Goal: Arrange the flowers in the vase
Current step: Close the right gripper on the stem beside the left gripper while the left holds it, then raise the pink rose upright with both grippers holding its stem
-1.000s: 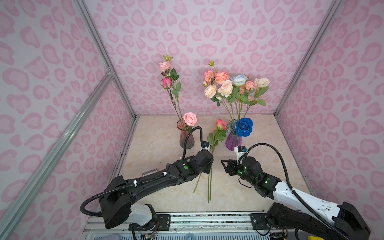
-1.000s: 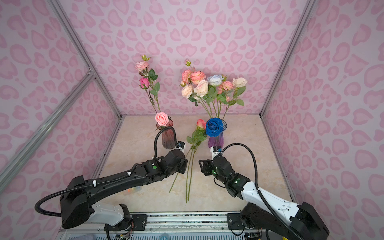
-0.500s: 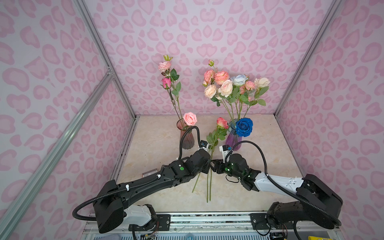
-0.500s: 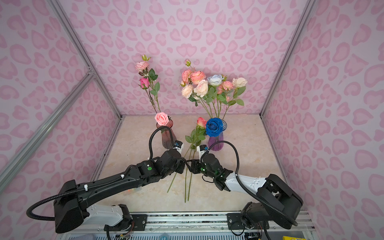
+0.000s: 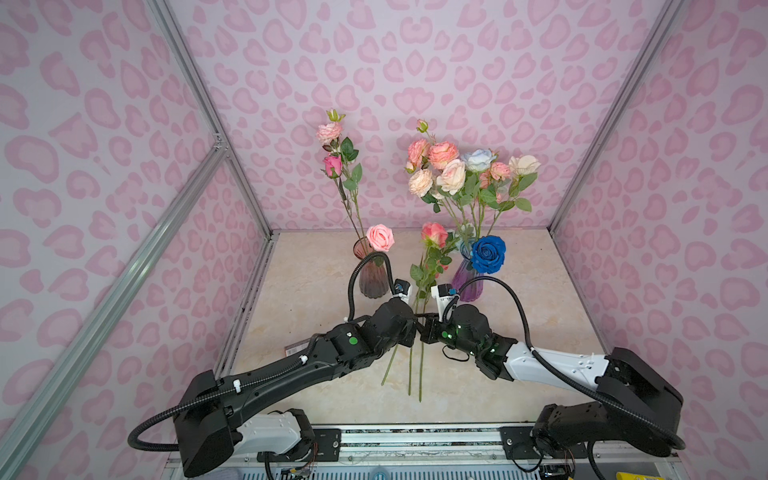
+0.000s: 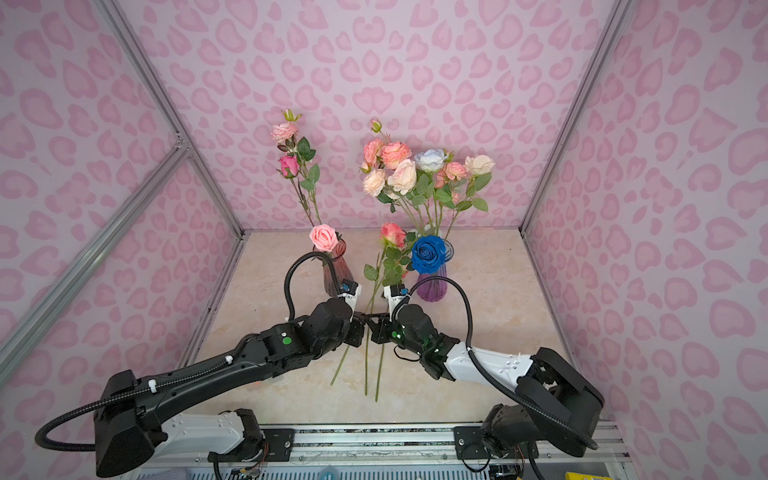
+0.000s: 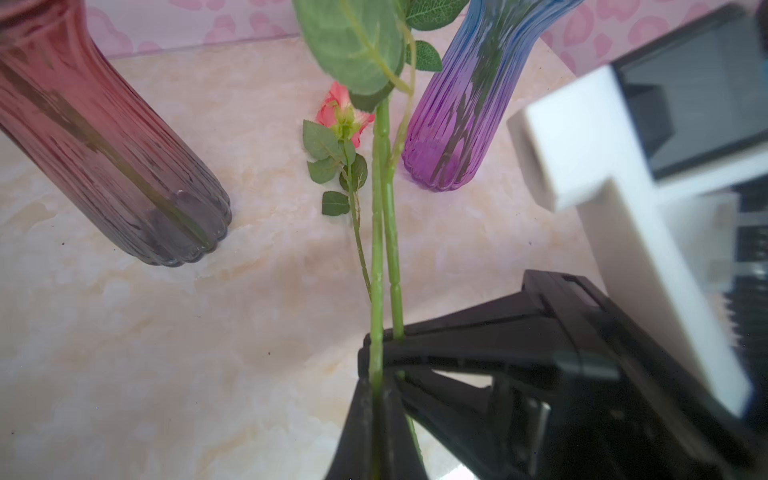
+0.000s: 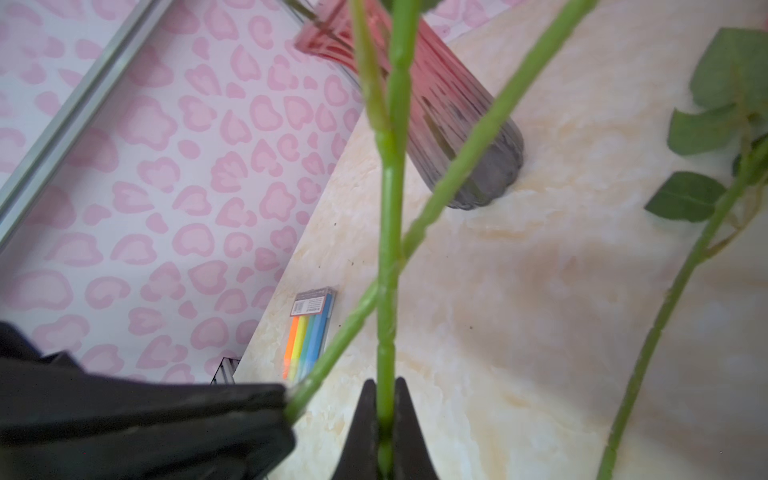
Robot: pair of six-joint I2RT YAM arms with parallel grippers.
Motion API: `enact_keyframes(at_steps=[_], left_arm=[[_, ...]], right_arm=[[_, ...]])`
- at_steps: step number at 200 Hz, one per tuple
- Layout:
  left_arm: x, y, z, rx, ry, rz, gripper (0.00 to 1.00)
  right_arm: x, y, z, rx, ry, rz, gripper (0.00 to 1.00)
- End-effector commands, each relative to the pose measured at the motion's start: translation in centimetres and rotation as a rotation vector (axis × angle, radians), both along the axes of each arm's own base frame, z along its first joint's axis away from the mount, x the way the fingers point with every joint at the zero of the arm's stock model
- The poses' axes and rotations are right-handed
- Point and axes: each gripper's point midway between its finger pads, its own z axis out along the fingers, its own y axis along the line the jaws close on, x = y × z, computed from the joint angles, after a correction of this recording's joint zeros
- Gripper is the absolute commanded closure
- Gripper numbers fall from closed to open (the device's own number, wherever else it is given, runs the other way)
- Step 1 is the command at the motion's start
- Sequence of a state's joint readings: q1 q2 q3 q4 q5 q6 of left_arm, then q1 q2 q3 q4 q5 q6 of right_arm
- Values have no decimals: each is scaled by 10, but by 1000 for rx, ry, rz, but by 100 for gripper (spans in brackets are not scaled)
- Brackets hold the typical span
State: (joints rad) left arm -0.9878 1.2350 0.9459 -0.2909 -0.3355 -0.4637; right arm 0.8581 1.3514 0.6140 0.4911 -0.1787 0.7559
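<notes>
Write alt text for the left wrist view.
Black jaws of the left gripper pinch a green flower stem, with the right gripper closed on a second stem beside it. Behind them, a small pink rose shows between a dark red ribbed glass vase and a purple-blue vase on the cream marble tabletop.

You see: vases (image 7: 124, 174) ribbed glossy glass; tabletop (image 7: 166, 353) smooth marble-look, slight sheen; stems (image 7: 377, 249) smooth plastic; leaves (image 7: 353, 41) matt cloth; frame (image 5: 124, 284) brushed metal.
</notes>
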Motion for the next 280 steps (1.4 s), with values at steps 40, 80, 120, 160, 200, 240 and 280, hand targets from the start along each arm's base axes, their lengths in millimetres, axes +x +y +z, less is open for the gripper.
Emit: enact_keyframes(at_steps=[40,80,120,160,200,240,280], left_arm=[[-17,35,37,17,-46,7,96],[-16,32,9,30,-8,22,96],[7,10,-46,113,14,53,96],[13,-1,-67,160,29,38,55],[-18,14,-3,80,14,-60,36],[-70,12,107,-206,-129,-322,28],[-64,-34,126,-235,-158,-446,29]], right_arm=[[-23,-28,14,-173,-99,-19,100],[-41,-34,39,-205,-169,-14,100],[-60,-38,57,-217,-231,-15,100],[-71,-49,72,-212,-274,-31,100],[-76,-51,80,-209,-296,-26,100],[-80,-45,85,-206,-327,1,100],[-83,-36,90,-186,-337,22,100]])
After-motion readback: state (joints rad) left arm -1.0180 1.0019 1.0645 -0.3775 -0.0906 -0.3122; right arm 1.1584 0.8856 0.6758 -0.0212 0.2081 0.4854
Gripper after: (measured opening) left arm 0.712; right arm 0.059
